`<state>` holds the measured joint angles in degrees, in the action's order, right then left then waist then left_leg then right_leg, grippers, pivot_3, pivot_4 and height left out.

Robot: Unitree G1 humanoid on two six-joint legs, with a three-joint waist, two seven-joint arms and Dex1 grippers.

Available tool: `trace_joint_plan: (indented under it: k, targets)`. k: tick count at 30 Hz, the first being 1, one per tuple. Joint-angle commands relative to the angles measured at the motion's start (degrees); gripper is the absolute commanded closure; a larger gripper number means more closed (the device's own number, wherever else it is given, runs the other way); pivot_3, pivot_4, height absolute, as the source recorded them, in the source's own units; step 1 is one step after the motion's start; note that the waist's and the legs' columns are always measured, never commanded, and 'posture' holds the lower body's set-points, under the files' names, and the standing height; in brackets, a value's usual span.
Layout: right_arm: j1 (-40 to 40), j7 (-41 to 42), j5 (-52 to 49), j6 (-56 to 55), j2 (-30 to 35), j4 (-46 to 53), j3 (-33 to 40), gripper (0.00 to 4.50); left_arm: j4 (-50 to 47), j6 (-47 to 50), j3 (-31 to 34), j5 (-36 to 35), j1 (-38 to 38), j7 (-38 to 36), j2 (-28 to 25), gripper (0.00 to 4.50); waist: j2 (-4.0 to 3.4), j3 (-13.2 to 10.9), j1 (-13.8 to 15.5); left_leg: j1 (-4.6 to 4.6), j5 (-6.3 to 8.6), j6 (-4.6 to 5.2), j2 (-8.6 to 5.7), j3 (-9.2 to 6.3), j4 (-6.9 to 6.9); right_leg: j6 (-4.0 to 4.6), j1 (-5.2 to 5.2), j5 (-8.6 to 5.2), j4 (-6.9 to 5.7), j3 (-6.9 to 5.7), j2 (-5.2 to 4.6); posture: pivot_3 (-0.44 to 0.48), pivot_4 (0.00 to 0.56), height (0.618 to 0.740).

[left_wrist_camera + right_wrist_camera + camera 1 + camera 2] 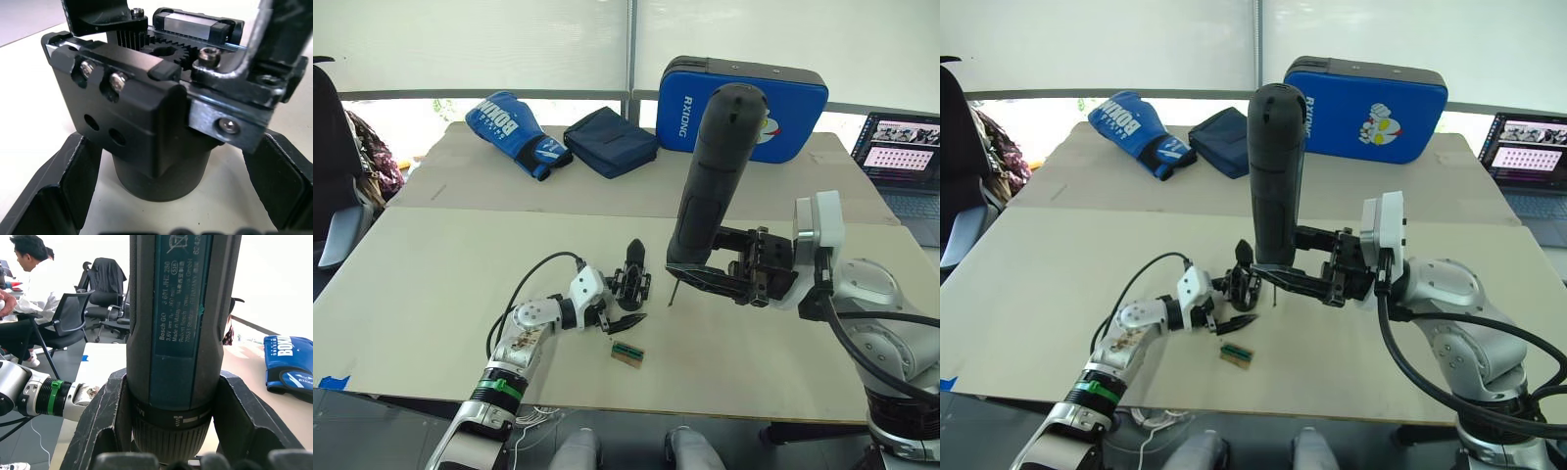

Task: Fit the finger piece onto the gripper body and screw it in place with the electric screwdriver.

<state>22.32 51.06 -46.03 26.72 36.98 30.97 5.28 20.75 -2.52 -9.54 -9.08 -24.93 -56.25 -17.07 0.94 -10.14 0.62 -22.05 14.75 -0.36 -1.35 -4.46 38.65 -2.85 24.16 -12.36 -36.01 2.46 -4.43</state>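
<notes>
The gripper body [631, 284], a small black block with silvery screws and a gear [146, 103], stands on the table. A black pointed finger piece [634, 251] rises upright from its top. My left gripper [621, 302] is open around the gripper body, one finger on each side [63, 186]. My right gripper [690, 269] is shut on the lower end of the electric screwdriver [715, 176], which stands nearly upright. Its thin bit [671, 292] points down just right of the gripper body, above the table.
A tiny green-topped brown block [627, 352] lies in front of the gripper body. At the back of the table are a blue boxing glove [514, 127], a navy pouch [610, 140] and a blue pad [773, 98]. A laptop [906, 157] sits far right.
</notes>
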Motion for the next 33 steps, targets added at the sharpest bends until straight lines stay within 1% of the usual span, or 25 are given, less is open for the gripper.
trace_joint_plan:
  k: [1,3,4,6,8,9,12,15,21,24,26,29,32,33]
  targets:
    - [1.03,-0.16,-0.51,-0.91,0.36,2.23,1.22,2.58,-0.9,1.88,-0.88,0.65,0.09,0.59,-0.04,0.02,0.0,0.0,-0.01,0.0,0.0,0.0,0.0,0.0,0.01,0.0,0.0,0.0,-0.01,0.0,0.0,0.0,0.15,0.74]
    - [1.09,-0.13,-0.44,-0.93,0.39,2.14,1.22,2.58,-1.17,2.23,-0.73,0.46,0.28,0.45,-0.49,0.02,0.0,0.0,-0.06,0.0,0.0,0.0,0.0,0.0,0.02,0.0,0.0,0.0,-0.02,0.0,0.0,0.0,0.15,0.74]
    - [1.14,-0.13,-0.41,-0.93,0.39,2.09,1.22,2.58,-1.33,2.45,-0.68,0.37,0.39,0.35,-0.74,0.26,0.0,0.0,-0.12,0.01,0.0,0.0,0.0,0.0,0.03,0.0,0.0,0.0,-0.03,0.0,0.0,0.0,0.15,0.74]
    - [1.21,-0.09,-0.39,-0.94,0.41,1.99,1.23,2.58,-1.5,2.8,-0.73,0.29,0.48,0.21,-1.06,0.87,0.0,0.0,-0.23,0.01,0.0,0.0,0.01,0.0,0.03,0.0,0.01,0.0,-0.04,0.01,0.01,0.0,0.15,0.74]
    - [1.19,0.12,-0.45,-0.9,0.54,1.93,1.32,2.58,-1.39,2.72,-0.86,0.04,0.4,-0.48,-1.31,1.8,0.0,0.0,-0.34,0.01,0.0,0.0,0.02,0.0,0.03,0.0,0.01,0.0,-0.05,0.01,0.02,0.0,0.15,0.74]
    - [1.2,0.22,-0.46,-0.89,0.6,1.87,1.35,2.58,-1.22,2.54,-0.89,-0.1,0.28,-0.86,-1.4,2.15,0.0,0.0,-0.39,0.02,0.0,0.0,0.02,0.0,0.03,0.0,0.01,0.0,-0.05,0.01,0.02,0.0,0.15,0.74]
    - [1.19,0.37,-0.63,-0.86,0.82,1.8,1.45,2.58,-0.66,2.16,-0.55,-1.45,-0.19,-2.63,-1.26,2.18,0.0,0.0,-0.54,0.01,0.0,0.0,0.02,0.0,0.03,0.0,0.02,0.0,-0.05,0.01,0.02,0.0,0.15,0.74]
    - [0.96,0.9,-1.01,-0.59,1.43,1.78,1.77,2.58,2.02,0.09,-0.48,-2.07,-1.92,-6.2,-1.56,2.18,0.0,0.0,-0.57,0.0,0.0,0.0,0.02,0.0,0.03,0.0,0.03,0.0,-0.06,0.0,0.02,0.0,0.15,0.74]
    - [0.51,1.77,-1.94,-0.11,2.88,1.73,2.54,2.58,11.4,-4.75,0.67,-2.31,-7.11,-11.48,-1.7,2.18,0.0,0.0,-0.55,-0.03,0.0,0.0,0.0,0.0,0.06,0.0,0.03,0.0,-0.05,-0.01,0.01,0.0,0.15,0.74]
    - [0.34,1.92,-2.31,0.02,3.48,1.75,2.74,2.58,15.94,-5.9,0.76,-2.61,-9.15,-15.51,-2.05,2.18,0.0,0.0,-0.6,-0.03,0.0,0.0,-0.01,0.01,0.1,0.0,0.01,0.0,-0.06,-0.01,0.01,0.0,0.15,0.74]
    - [0.26,1.92,-2.51,0.13,3.69,1.84,2.76,2.58,19.18,-8.34,0.34,-1.56,-10.35,-17.39,-2.49,2.18,0.0,0.0,-0.7,-0.03,0.0,0.0,0.0,0.01,0.1,0.0,0.02,0.0,-0.08,-0.01,0.02,0.0,0.15,0.74]
    - [0.3,2.03,-2.7,0.33,3.85,1.85,2.79,2.58,22.72,-10.65,0.39,-0.62,-12.03,-18.13,-2.34,2.18,0.01,0.0,-0.9,-0.02,0.0,0.01,0.0,0.01,0.1,0.0,0.02,0.0,-0.09,-0.01,0.03,0.0,0.15,0.74]
    - [0.39,2.12,-2.84,0.49,3.99,1.82,2.86,2.58,24.0,-11.8,1.24,-0.98,-12.85,-17.95,-1.73,2.18,0.01,0.0,-0.98,-0.02,0.0,0.01,0.0,0.0,0.11,0.0,0.02,0.0,-0.1,-0.01,0.02,0.0,0.15,0.74]
    - [0.37,2.13,-2.85,0.54,3.99,1.85,2.89,2.58,24.14,-12.09,1.4,-1.03,-12.87,-17.93,-1.64,1.13,0.01,0.0,-1.0,-0.02,0.0,0.01,0.0,0.0,0.12,0.0,0.01,0.0,-0.1,-0.01,0.02,0.0,0.15,0.74]
